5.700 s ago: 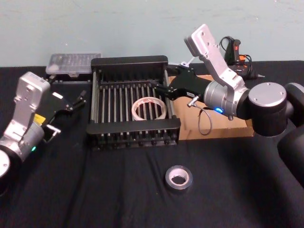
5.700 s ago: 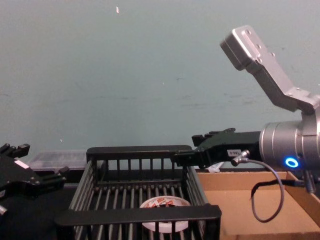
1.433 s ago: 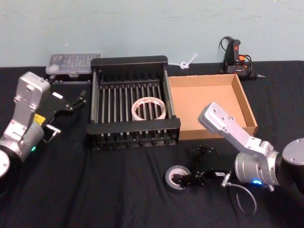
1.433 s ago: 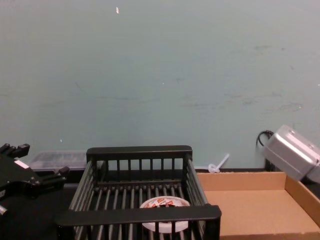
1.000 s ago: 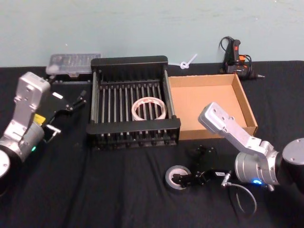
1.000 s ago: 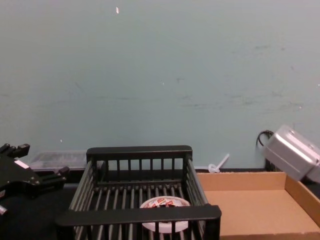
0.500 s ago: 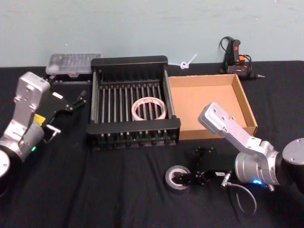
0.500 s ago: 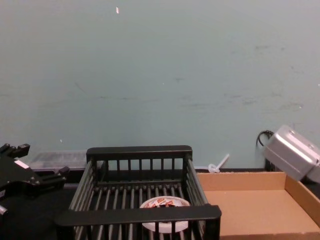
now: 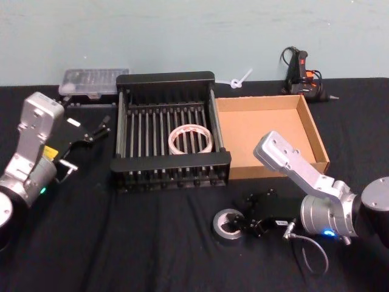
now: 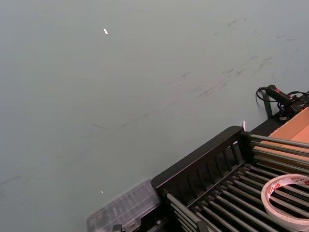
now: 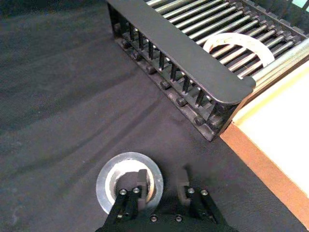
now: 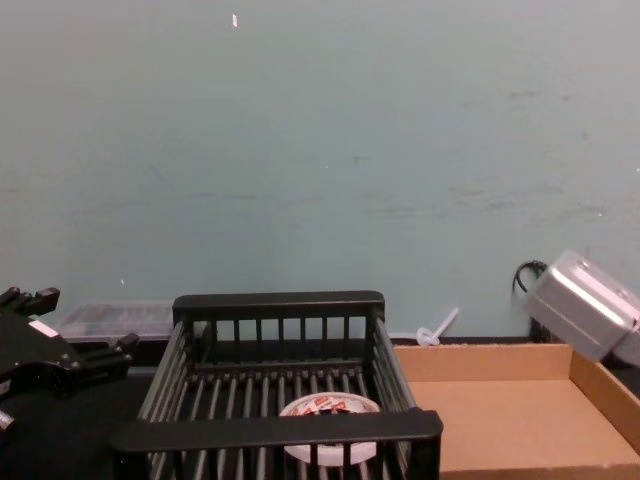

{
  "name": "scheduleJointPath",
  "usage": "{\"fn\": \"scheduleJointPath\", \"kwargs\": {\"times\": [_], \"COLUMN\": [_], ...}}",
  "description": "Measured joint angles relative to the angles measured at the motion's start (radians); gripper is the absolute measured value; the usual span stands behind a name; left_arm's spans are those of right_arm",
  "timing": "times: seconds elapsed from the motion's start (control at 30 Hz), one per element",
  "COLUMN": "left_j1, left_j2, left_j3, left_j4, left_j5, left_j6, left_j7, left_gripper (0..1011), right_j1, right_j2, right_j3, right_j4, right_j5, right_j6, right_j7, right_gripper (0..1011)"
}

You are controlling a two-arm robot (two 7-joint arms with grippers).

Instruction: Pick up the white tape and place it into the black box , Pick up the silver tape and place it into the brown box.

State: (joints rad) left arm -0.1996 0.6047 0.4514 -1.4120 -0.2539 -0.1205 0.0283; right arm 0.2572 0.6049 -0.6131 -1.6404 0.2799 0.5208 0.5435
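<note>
The step in hand, as I judge it, is the grasp of the silver tape (image 9: 229,223) by the right pincer (image 11: 161,184). Its fingers stand spread, one finger (image 11: 141,182) inside the roll's hollow core and the other outside the wall, so the roll's near wall sits between them on the worktop (image 9: 152,243). To do it well, the fingers should close squarely on that wall, and the lift should go straight up before any swing, high enough to pass the low cardboard wall.

Counted from largest down: one black box (image 9: 170,79), beyond the right pincer and to its left, with one white tape (image 9: 190,139) already lying flat on its slatted floor. One brown box (image 9: 316,131), just beyond the right pincer, its floor bare. One clear lidded case (image 9: 94,79) and one glue gun (image 9: 299,67), both well apart at the far edge. One silver tape, at the right pincer's tips.

The left pincer (image 9: 97,131) hangs parked, well apart from the silver tape, beside the black box's left wall, fingers spread and holding nothing.
</note>
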Motion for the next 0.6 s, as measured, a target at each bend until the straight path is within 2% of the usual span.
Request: {"fn": "scheduleJointPath", "kwargs": {"times": [0.27, 0.6], "left_j1": [0.000, 0.000], "left_j2": [0.000, 0.000], "left_j3": [0.000, 0.000], "left_j4": [0.000, 0.000], "left_j5": [0.000, 0.000], "left_j6": [0.000, 0.000], "left_j7": [0.000, 0.000], "left_gripper": [1001, 1001], "right_j1": [0.000, 0.000], "right_j2": [0.000, 0.000], "right_j3": [0.000, 0.000], "right_j4": [0.000, 0.000], "right_j5": [0.000, 0.000], "right_j6": [0.000, 0.000], "right_j7": [0.000, 0.000], "right_gripper": [162, 158]}}
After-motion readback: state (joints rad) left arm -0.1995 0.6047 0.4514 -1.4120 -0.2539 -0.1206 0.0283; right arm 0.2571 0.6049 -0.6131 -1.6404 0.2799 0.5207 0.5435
